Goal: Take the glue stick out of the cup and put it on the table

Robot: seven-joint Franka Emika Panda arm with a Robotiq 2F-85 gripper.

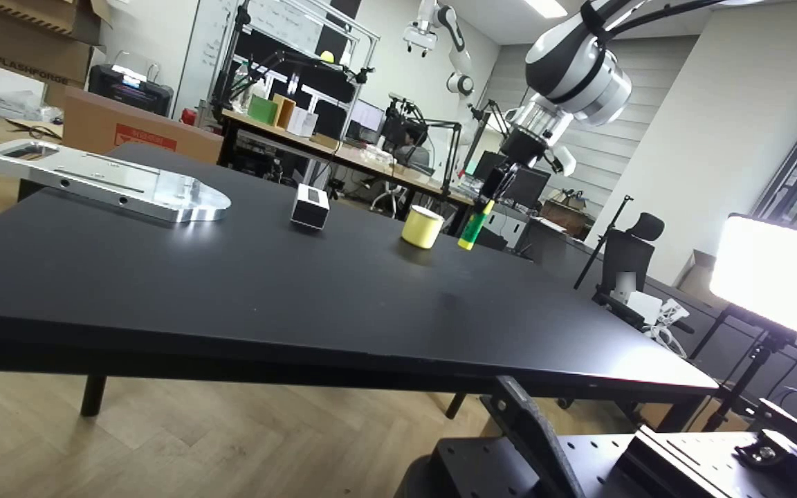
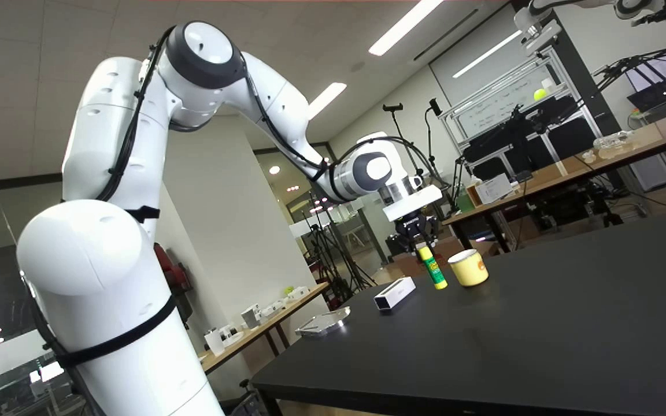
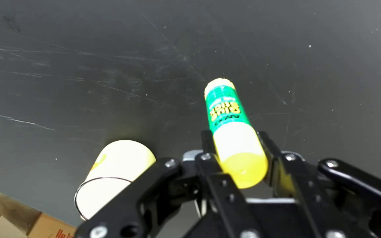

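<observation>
While the gripper (image 3: 235,137) clamps the glue stick (image 3: 231,130) by its top, its length points down at the table (image 3: 326,82), right of the cup (image 3: 121,163) in the wrist view.

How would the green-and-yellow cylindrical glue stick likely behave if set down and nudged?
Laid flat, the glue stick would likely roll, given its round sides. It seems stiff, showing no bend where the black two-fingered tool holds it. Stood on end, it might tip easily, being tall and narrow.

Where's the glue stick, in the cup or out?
Out: the gripper holds the glue stick beside the cup, gap visible between them.
</observation>
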